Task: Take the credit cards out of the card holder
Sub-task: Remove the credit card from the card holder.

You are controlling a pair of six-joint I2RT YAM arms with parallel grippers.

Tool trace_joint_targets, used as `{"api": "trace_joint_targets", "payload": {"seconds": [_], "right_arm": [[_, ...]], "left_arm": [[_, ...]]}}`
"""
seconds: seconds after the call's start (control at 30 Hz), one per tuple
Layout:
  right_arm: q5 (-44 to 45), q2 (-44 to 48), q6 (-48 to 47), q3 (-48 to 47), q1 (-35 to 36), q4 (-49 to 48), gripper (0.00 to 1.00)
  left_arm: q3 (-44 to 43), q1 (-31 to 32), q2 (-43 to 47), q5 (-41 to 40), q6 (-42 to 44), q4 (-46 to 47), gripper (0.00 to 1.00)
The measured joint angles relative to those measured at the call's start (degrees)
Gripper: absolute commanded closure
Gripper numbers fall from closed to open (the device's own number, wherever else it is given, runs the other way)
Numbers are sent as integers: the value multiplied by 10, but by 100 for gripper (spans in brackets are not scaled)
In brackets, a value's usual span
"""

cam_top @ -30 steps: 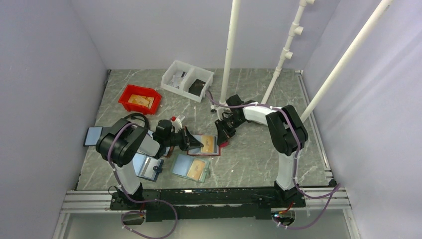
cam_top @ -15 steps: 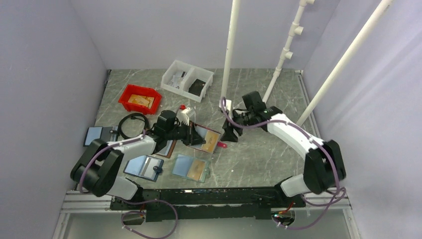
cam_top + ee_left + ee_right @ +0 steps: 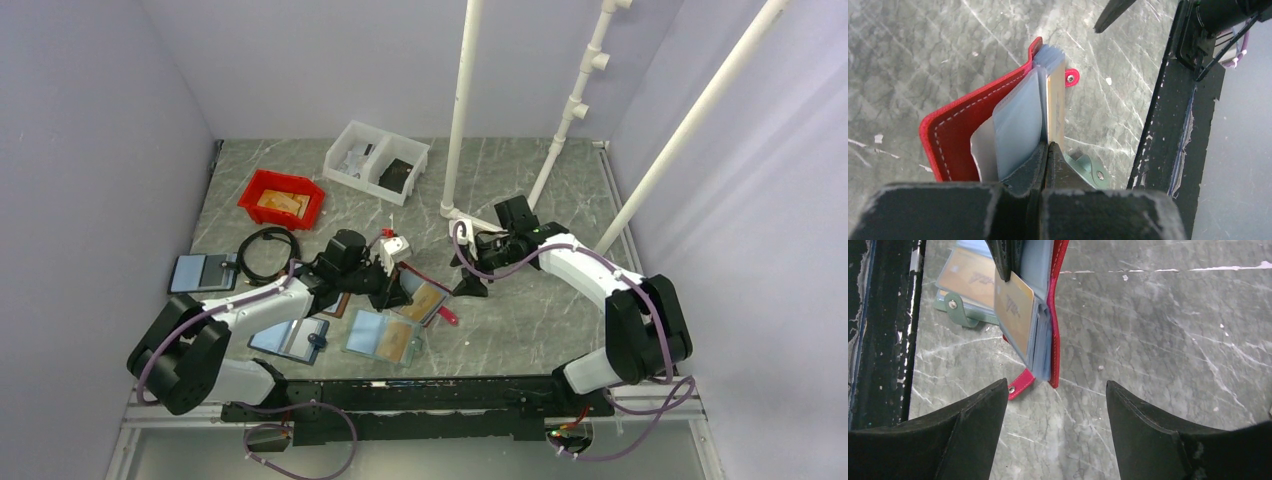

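My left gripper is shut on the inner sleeves of the red card holder and holds it up on edge, open, just above the table. In the left wrist view the jaws pinch between a pale blue-grey sleeve and a tan-orange credit card; the red cover spreads left. My right gripper stands open just right of the holder, touching nothing. Its wrist view shows the holder's red edge, the tan card in its sleeve and the pink tab beyond the spread fingertips.
A light teal holder with an orange card lies just in front of the red one, and a blue-grey one lies to its left. Behind are a red bin, a white bin, a black cable and white pipes.
The right gripper has opened wide and lifted up, off the holder. The left gripper has carried the holder slightly right and toward the front.
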State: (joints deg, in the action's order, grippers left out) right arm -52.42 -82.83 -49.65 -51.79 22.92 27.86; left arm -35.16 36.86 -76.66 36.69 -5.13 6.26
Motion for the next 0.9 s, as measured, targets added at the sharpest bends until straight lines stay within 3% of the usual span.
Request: {"api": "trace_joint_targets", "payload": {"seconds": [0.23, 0.47, 0.63, 0.83, 0.9], "right_arm": [[-22, -50, -31, -1, 13, 21, 20], [-35, -89, -45, -23, 38, 62, 28], [-39, -97, -50, -37, 43, 78, 46], [-38, -127, -61, -67, 46, 108, 87], [-40, -140, -68, -80, 46, 127, 95]], "left_arm": [[-5, 16, 14, -1, 42, -10, 100], [-6, 19, 18, -1, 51, -11, 100], [-6, 19, 32, -1, 50, -5, 100], [1, 19, 58, -7, 39, 17, 100], [5, 19, 66, -16, 38, 21, 100]]}}
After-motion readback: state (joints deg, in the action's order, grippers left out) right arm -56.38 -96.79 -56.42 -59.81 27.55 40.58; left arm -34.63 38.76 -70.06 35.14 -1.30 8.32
